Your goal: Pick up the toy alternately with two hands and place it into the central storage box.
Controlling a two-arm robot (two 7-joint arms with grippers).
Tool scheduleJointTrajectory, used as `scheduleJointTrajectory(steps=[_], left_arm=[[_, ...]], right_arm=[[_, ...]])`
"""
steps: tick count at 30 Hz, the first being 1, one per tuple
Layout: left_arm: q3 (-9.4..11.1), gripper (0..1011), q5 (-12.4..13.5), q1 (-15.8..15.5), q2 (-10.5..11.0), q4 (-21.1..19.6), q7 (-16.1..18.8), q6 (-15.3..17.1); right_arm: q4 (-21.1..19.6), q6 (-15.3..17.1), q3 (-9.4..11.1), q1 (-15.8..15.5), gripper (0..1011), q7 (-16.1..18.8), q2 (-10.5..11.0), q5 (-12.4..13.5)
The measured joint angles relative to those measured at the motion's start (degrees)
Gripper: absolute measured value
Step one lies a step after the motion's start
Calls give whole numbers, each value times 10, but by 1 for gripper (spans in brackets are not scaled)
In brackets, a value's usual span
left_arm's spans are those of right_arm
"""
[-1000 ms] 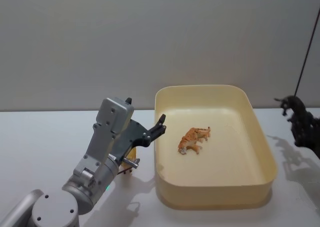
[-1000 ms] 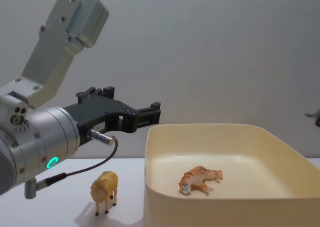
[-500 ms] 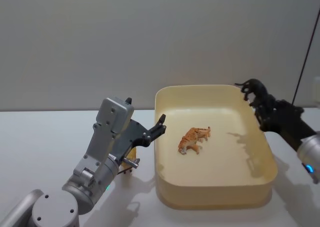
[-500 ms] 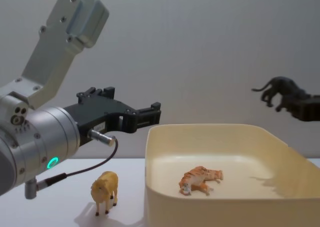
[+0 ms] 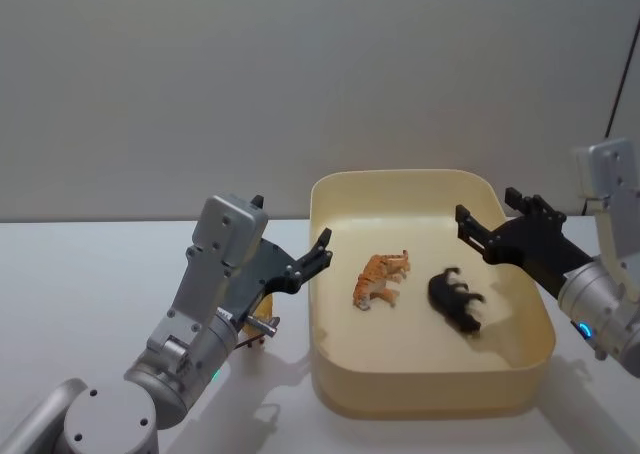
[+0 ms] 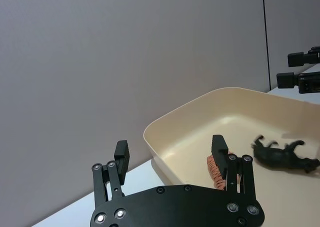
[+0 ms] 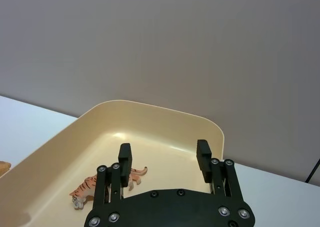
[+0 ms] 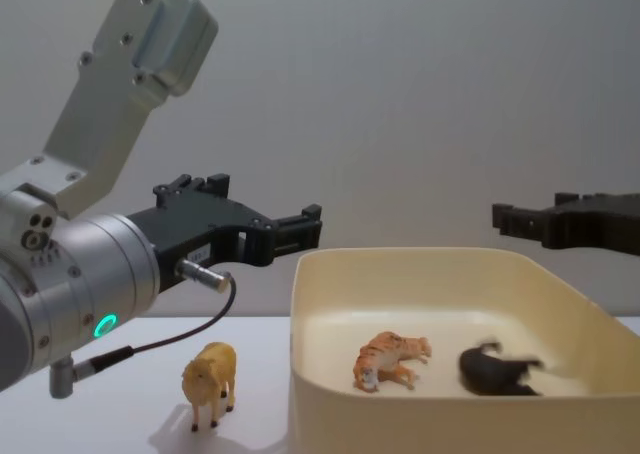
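Note:
The central storage box (image 5: 430, 392) is a cream-yellow tub on the white table. Inside it an orange striped tiger toy (image 5: 379, 279) lies on its side, and a black toy animal (image 5: 456, 300) lies next to it on the box floor (image 8: 497, 372). My right gripper (image 5: 490, 206) hovers open above the box's right rim with nothing between its fingers (image 7: 164, 152). My left gripper (image 5: 295, 229) is open and empty too, held level just left of the box (image 8: 265, 204). In the left wrist view the black toy (image 6: 282, 157) sits beyond the left gripper (image 6: 170, 149).
A small yellow toy animal (image 8: 210, 382) stands on the table left of the box, beneath my left gripper. A thin dark cable (image 5: 620, 74) runs up at the far right. A grey wall is close behind the table.
My right gripper came in over the box holding the black toy, then opened; the toy now lies in the box beside the tiger. The left arm has not moved.

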Motion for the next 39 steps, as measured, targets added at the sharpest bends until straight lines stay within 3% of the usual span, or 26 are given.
scheduleJointTrajectory(steps=[10,16,24,30,39], left_arm=[[0,1001,0,0,0,0,0,0],[-1,1001,-3,5,3,-6,4,3],[-6,1001,-24,34,23,-40,36,29],[-13,1001,-58,67,49,-77,76,67],[-25,1001,-102,104,82,-112,96,116]], right_arm=[[-15,-11,17,-13,999,-10,17,21],[-33,-23,35,-32,1001,-22,34,45],[-47,-31,48,-45,1001,-31,47,62],[-54,-34,54,-51,1001,-35,53,70],[-59,-37,59,-55,1001,-38,57,76]])
